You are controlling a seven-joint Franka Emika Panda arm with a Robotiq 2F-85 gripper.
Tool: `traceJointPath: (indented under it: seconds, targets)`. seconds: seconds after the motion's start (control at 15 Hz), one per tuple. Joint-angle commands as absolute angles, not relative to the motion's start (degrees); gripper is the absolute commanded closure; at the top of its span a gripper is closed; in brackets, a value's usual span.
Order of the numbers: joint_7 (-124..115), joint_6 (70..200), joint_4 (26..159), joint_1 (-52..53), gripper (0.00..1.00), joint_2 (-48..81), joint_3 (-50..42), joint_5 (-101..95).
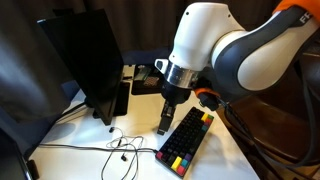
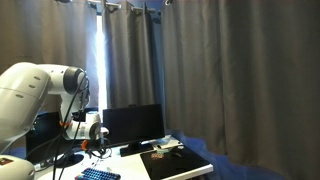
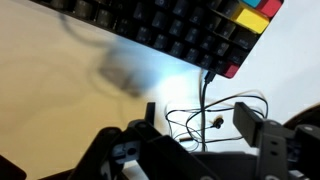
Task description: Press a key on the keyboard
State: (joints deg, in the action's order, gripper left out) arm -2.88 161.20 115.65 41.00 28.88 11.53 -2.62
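Observation:
The keyboard [image 1: 186, 141] lies on the white table at the front, mostly black keys with red, yellow and green ones along its near end. In the wrist view it fills the top edge [image 3: 170, 25], its red and yellow keys at the right corner. My gripper [image 1: 162, 126] hangs just beside the keyboard's long side, above the table and not touching the keys. The wrist view shows the gripper [image 3: 200, 120] open, its two fingers [image 3: 250, 120] wide apart with nothing held; only a thin cable on the table shows between them.
A dark monitor [image 1: 85, 60] stands at the back. Earphone wires [image 1: 120, 148] trail over the table in front of it, and the keyboard's cable [image 3: 205, 95] runs under my gripper. A flat black mat [image 2: 175, 160] lies farther along the table, with curtains behind.

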Motion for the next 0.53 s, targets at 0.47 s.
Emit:
traceJointPath:
  seconds: [0.47]
  targets:
    - [5.3,151.7,124.6,28.7,0.00,15.1,23.0,0.6]
